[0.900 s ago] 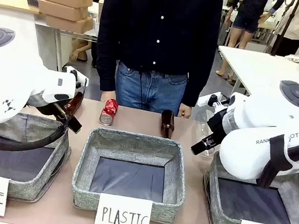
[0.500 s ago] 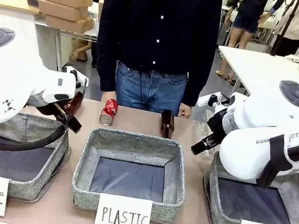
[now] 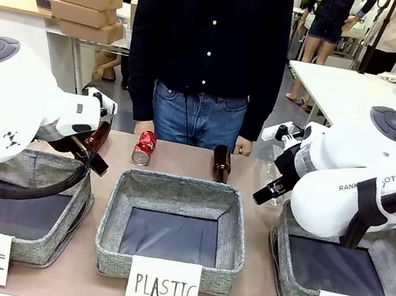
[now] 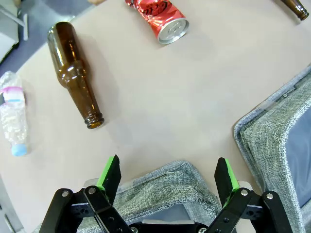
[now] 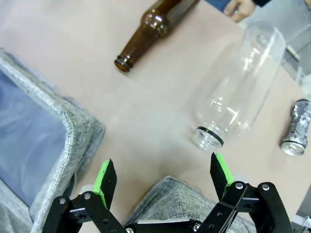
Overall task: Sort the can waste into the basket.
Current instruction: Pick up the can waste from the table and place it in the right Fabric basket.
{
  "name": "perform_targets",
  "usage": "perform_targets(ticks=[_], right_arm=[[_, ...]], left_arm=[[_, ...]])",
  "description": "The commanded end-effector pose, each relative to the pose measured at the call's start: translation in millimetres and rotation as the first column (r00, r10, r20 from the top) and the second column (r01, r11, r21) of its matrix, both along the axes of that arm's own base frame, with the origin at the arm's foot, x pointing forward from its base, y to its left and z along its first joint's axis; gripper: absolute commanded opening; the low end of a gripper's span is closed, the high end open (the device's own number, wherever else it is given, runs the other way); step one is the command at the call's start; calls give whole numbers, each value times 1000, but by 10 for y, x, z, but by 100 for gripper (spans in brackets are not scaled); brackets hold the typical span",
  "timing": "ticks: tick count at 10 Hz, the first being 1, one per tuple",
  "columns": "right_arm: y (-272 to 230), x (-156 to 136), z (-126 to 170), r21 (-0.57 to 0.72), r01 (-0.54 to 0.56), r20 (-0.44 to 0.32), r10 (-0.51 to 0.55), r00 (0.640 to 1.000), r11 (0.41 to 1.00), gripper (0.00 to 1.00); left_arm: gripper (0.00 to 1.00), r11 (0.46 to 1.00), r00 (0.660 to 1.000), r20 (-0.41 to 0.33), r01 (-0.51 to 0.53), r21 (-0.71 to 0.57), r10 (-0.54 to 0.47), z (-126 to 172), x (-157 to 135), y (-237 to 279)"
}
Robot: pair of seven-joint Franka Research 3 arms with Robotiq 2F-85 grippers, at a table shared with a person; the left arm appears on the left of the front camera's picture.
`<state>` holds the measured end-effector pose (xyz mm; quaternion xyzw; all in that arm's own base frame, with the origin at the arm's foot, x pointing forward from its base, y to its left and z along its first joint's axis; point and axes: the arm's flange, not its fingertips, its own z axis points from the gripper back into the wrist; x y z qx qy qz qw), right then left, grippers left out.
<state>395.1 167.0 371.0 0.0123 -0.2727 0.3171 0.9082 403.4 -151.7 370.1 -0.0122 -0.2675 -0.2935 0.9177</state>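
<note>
You had the left gripper (image 4: 166, 177) and right gripper (image 5: 163, 177) wide open and empty, with 2 brown bottles (image 3: 220, 163) flanking the red can (image 3: 144, 147).

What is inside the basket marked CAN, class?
The dark lining shows in the basket, with nothing lying on its visible part. The right arm covers the far end, so that part cannot be checked.

Front: fixed, before PLASTIC basket (image 3: 181, 185), facing person (image 3: 209, 43); left wrist: close, downward, left of basket, shares red can (image 3: 144, 147); right wrist: close, downward, right of basket, shares brown bottle (image 3: 221, 163).
</note>
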Motion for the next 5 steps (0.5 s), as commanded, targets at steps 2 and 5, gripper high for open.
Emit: perform_targets(ticks=[2,5], right_arm=[[0,0,0,0,0,0,0,1000,1000,100],[-332,-620,1162,88,7,-87,1,996,996,100]], left_arm=[[100,1000,1000,0,0,0,0,0,0,0],[100,996,996,76,51,-68,-46,1347,-859,220]])
